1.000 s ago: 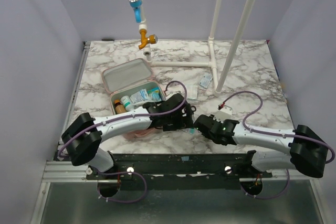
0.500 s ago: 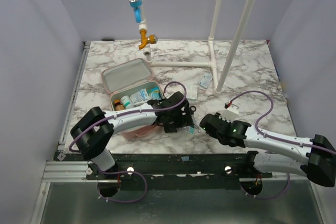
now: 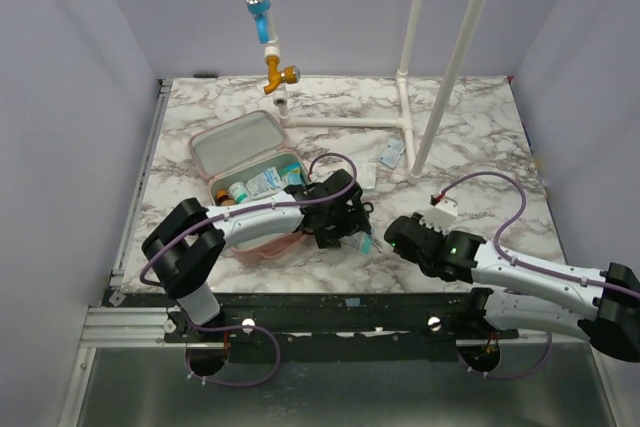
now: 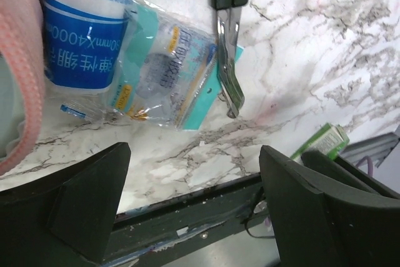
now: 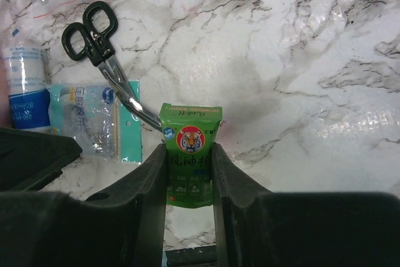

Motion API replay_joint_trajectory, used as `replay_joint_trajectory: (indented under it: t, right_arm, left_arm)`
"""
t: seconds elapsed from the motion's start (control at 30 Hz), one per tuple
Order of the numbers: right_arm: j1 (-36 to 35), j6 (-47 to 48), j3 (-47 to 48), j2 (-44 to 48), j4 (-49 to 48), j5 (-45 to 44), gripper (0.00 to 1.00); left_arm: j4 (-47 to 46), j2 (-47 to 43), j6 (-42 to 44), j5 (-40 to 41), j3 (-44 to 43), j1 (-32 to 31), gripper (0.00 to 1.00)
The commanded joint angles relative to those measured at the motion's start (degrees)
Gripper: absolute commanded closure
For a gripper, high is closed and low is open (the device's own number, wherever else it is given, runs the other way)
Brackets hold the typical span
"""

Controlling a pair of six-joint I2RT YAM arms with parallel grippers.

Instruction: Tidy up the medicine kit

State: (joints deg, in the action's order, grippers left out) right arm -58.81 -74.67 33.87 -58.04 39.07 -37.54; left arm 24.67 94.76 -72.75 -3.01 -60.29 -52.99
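**Open medicine kit, one loose item pinched, others waiting beside it**

The medicine kit, a pink rounded-square zippered case with grey lining, was seen lying open on the white-and-grey marble table, left of centre. Its lid was thrown back toward the far side. Small bottles and a tube were packed in its base, so the job was judged partly done.

Just outside the case's near right corner, three items were left loose on the marble:
- A white roll of elastic bandage with a blue label was laid on its side against the pink edge.
- A flat teal-and-clear plastic packet was touching that roll.
- Black-handled metal scissors were laid with their blades across the packet's edge.

The left gripper was held low above these items, its fingers spread wide with nothing between them. It was judged to be placed there so that the packet or the roll could be straddled for a pick.

To the right, the right gripper was shown pinching a small green carton printed with a tiger's head. The carton was held upright between the pressed-in fingers, just beside the scissor tips. It was judged to be kept there until the way to the case was free of the other arm. The carton was lifted off the marble.
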Motion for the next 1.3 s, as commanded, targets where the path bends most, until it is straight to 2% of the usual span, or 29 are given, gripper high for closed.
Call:
replay_joint_trajectory:
  t: [0.0, 0.27, 0.4, 0.63, 0.83, 1.07, 1.27]
  right_arm:
    - [0.1, 0.7, -0.4, 1.5, -0.4, -3.0, 0.7]
    - [0.1, 1.8, -1.3, 2.5, -1.7, -2.1, 0.69]
    - [0.1, 2.2, -1.9, 3.5, -1.9, -2.1, 0.69]
    - [0.0, 2.7, -2.8, 4.5, -2.7, -2.4, 0.68]
    - [0.1, 2.9, -2.6, 4.4, -2.4, -2.5, 0.68]
    - [0.1, 2.9, -3.0, 4.9, -2.3, -2.2, 0.68]
    - [0.1, 3.0, -4.0, 6.0, -3.0, -1.6, 0.67]
  left_arm:
    - [9.7, -0.2, -3.8, 9.2, 1.5, 0.8, 0.12]
    - [9.9, -3.5, 0.0, 11.1, 5.7, 6.6, 0.11]
    - [11.3, -5.2, 2.7, 13.2, 5.4, 7.6, 0.12]
    - [19.4, -5.7, 3.5, 17.0, -2.8, 0.2, 0.1]
    - [20.0, -2.5, 1.0, 16.6, -5.3, -4.9, 0.09]
    - [20.5, 2.7, 2.0, 18.8, -8.0, -5.1, 0.09]
    - [22.5, 5.4, 9.8, 23.8, -14.0, -3.7, 0.09]
